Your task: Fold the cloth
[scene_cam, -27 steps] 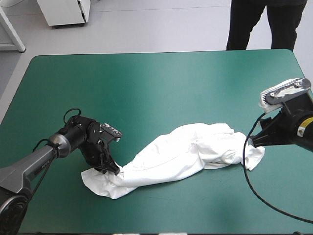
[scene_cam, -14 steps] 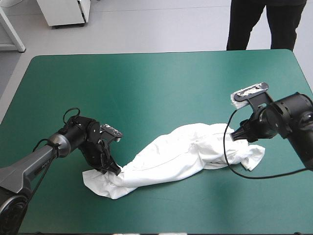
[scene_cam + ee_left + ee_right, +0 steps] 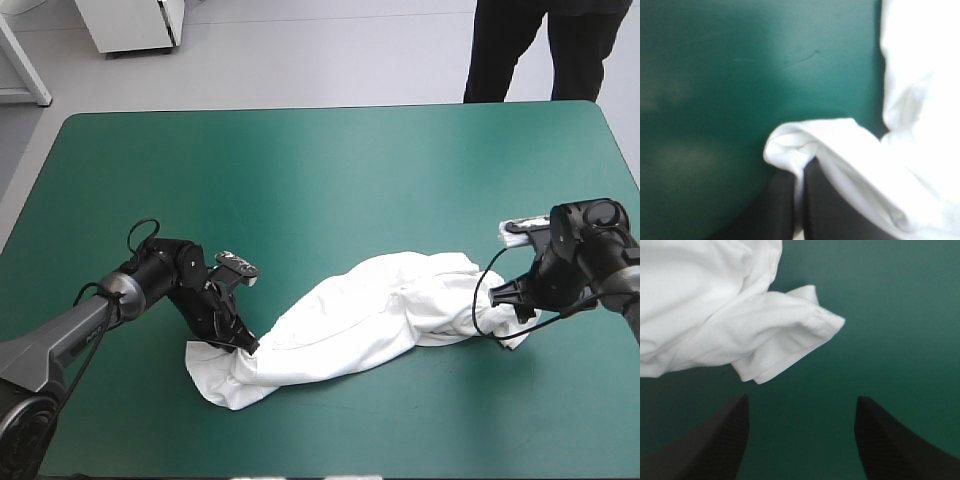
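On the teal-green table, the left end effector pinches the T-shirt.

T-shirt on table — between left gripper and right gripper.

The T-shirt is soft, creased cloth, the teal-green cover smooth and matt, the black fingers finely textured.

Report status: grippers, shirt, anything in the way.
Left gripper shut on white short-sleeved T-shirt, one end. Right gripper open, other end just ahead. Crumpled heap, unfolded. No obstruction seen.
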Controlling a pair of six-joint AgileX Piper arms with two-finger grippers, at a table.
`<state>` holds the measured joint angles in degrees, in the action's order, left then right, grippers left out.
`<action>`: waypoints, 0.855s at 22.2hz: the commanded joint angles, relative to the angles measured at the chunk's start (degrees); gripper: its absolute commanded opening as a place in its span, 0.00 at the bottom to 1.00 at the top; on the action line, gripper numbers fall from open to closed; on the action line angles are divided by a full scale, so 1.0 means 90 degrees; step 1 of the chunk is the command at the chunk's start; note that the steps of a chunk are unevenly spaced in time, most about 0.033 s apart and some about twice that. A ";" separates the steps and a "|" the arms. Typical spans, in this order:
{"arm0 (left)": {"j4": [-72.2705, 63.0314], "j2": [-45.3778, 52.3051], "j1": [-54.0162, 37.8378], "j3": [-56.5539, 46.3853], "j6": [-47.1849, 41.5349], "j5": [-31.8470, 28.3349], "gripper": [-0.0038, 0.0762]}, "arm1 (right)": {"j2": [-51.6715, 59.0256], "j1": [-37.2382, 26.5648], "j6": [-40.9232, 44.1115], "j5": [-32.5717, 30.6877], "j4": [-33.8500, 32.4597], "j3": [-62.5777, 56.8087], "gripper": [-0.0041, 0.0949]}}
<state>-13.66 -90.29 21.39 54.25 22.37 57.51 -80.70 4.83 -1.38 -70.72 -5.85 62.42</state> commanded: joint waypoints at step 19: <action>-0.0475 -0.0012 0.0076 -0.0004 0.0249 -0.0229 0.02 | -0.2207 -0.0572 -0.1069 0.1420 0.1550 0.0031 0.44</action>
<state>-16.31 -90.53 21.46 54.25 24.54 56.22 -97.68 -0.46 -8.98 -63.64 1.00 63.12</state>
